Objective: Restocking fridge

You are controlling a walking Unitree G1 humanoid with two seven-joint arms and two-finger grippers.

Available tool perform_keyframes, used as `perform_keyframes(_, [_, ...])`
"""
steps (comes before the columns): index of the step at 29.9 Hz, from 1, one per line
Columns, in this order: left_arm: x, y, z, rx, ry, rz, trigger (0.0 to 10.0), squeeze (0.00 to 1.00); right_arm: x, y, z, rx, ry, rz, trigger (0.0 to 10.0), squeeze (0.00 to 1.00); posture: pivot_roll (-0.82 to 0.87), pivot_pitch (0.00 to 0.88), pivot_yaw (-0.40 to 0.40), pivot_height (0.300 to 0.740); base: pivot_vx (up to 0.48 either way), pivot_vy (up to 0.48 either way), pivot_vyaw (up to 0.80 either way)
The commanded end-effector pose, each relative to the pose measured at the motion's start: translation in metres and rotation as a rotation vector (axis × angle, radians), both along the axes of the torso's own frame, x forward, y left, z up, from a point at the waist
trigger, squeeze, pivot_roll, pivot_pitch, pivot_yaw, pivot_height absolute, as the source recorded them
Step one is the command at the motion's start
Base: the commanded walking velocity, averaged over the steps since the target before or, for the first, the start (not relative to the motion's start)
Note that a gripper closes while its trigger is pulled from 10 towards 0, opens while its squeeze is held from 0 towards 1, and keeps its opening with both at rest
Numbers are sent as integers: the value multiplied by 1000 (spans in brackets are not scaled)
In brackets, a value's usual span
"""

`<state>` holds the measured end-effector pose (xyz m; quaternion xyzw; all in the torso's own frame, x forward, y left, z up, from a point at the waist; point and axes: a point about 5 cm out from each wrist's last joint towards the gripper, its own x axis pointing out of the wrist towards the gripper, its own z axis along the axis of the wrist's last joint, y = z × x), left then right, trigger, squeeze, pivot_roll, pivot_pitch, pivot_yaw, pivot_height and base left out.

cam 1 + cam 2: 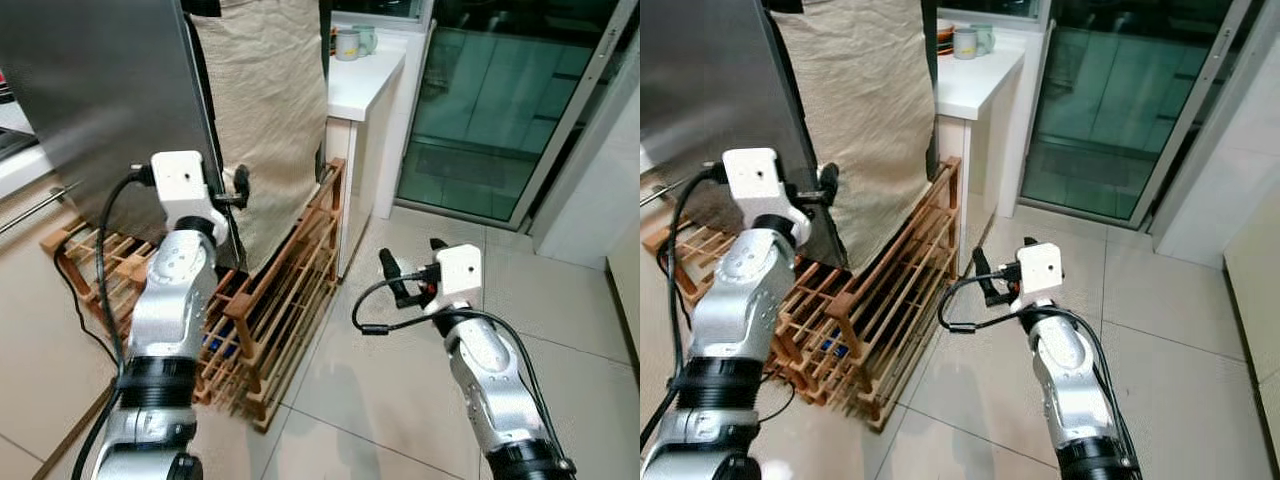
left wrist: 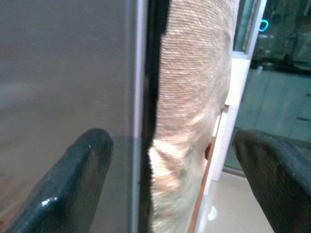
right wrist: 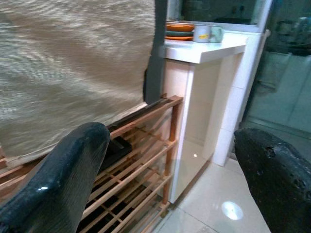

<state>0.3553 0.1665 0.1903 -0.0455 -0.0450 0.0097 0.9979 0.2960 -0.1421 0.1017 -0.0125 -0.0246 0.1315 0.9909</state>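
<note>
Cloth (image 1: 265, 110) behind rack (image 1: 270, 320); counter (image 1: 362, 75) right.

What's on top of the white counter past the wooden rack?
On the white counter, two mugs stand beside a stack of orange dishes. The grey fridge door edge and the beige cloth hide the counter's far end.

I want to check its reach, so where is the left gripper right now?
The left gripper is raised on the robot's left, open at the fridge door edge, beside the beige cloth and above the wooden rack.
</note>
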Motion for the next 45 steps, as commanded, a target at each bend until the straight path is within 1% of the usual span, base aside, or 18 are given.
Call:
perform_keyframes(1, [7, 0, 1, -5, 5, -3, 10000, 0, -4, -4, 1, 6, -3, -17, 10000, 0, -124, 0, 50, 740, 0, 0, 0])
perform_keyframes(7, [15, -1, -1, -9, 22, 3, 10000, 0, -12, -9, -2, 0, 11, -31, 10000, 0, -143, 0, 57, 740, 0, 0, 0])
perform_keyframes(12, [19, -3, -2, -17, 21, -1, 10000, 0, -16, -11, -3, -5, 18, -37, 10000, 0, -153, 0, 60, 740, 0, 0, 0])
perform_keyframes(16, [24, -3, 2, -58, 10, 5, 10000, 0, -20, -14, -3, -11, 26, -43, 10000, 0, -161, 0, 61, 740, 0, 0, 0])
perform_keyframes(20, [27, -6, 4, -66, 1, -6, 10000, 0, -21, -14, -3, -13, 30, -46, 10000, 0, -166, 0, 63, 740, 0, 0, 0])
perform_keyframes(24, [29, -12, 3, -68, 1, -24, 10000, 0, -21, -15, -3, -15, 35, -50, 10000, 0, -171, 0, 65, 740, 0, 0, 0])
perform_keyframes(29, [29, -12, -6, -91, 20, -7, 10000, 0, -23, -15, -3, -15, 36, -55, 10000, 0, -179, 0, 72, 740, 0, 0, 0])
perform_keyframes(33, [30, -16, -7, -92, 19, -14, 10000, 0, -24, -15, -4, -14, 39, -57, 10000, 0, -180, 0, 73, 740, 0, 0, 0])
perform_keyframes(36, [32, -20, -8, -82, 26, -14, 10000, 0, -24, -15, -4, -15, 43, -58, 10000, 0, -182, 0, 72, 740, 0, 0, 0])
perform_keyframes(38, [34, -20, -10, -69, 32, 1, 10000, 0, -23, -16, -4, -16, 45, -59, 10000, 0, -183, 0, 72, 740, 0, 0, 0])
perform_keyframes(39, [37, -21, -13, -60, 53, 25, 10000, 0, -23, -17, -3, -17, 46, -61, 10000, 0, -186, 0, 75, 740, 0, 0, 0])
perform_keyframes(42, [38, -21, -14, -55, 67, 41, 10000, 0, -22, -17, -3, -18, 46, -62, 10000, 0, -186, 0, 75, 740, 0, 0, 0])
perform_keyframes(45, [41, -30, -11, -57, 55, 28, 10000, 0, -22, -17, -3, -17, 45, -67, 10000, 0, -196, 0, 82, 740, 0, 0, 0])
